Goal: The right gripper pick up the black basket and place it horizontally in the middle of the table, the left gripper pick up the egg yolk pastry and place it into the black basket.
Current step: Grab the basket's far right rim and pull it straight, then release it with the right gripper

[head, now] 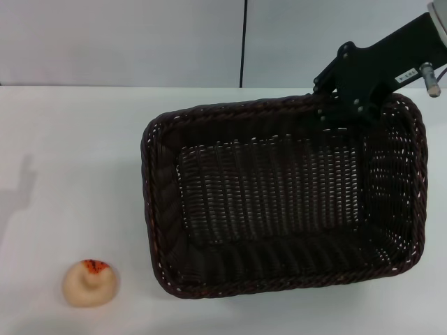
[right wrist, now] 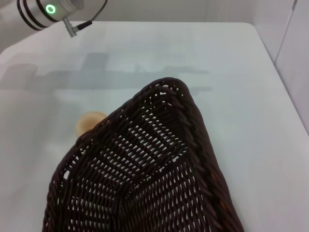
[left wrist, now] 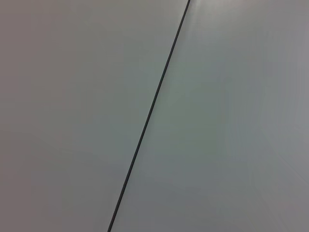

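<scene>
The black basket [head: 279,195] is held tilted over the white table [head: 70,139], long side across, right of the middle. My right gripper [head: 344,112] sits at the basket's far right rim, its black fingers closed over the braided edge. The right wrist view shows the basket [right wrist: 145,174] from close by, but not my own fingers. The egg yolk pastry [head: 89,282] lies at the near left of the table, apart from the basket; in the right wrist view it [right wrist: 89,121] peeks out past the rim. My left gripper is out of view.
The pale wall with a dark vertical seam [head: 243,42] stands behind the table; the left wrist view shows only this wall and seam [left wrist: 149,111]. A silver arm ring with a green light [right wrist: 46,9] shows above the table's far side. An arm shadow [head: 24,181] falls at the left.
</scene>
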Controlling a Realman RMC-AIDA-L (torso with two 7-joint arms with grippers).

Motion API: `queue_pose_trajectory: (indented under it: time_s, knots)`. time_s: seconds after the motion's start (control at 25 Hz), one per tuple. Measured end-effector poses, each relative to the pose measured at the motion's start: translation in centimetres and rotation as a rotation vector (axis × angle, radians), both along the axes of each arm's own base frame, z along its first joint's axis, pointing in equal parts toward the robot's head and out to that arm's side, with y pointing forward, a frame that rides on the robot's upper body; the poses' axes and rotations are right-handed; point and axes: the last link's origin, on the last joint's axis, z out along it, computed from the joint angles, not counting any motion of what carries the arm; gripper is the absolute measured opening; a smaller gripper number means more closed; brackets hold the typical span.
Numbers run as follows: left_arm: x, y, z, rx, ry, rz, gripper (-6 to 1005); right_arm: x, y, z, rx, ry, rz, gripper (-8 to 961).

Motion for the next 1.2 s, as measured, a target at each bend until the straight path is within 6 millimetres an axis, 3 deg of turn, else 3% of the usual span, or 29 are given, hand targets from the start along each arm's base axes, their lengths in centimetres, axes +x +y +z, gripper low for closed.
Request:
queue_pose_trajectory:
  time_s: [1.04, 1.2]
  knots:
    - [0.3, -0.1, -0.3, -0.016, -0.009, -0.017, 642, 2.2, 0.5, -0.5, 0.076, 0.023, -0.053, 176]
    - [0.3, -0.2, -0.4, -0.018, -0.009, -0.018, 642, 2.3, 0.6, -0.6, 0.083, 0.026, -0.041, 213]
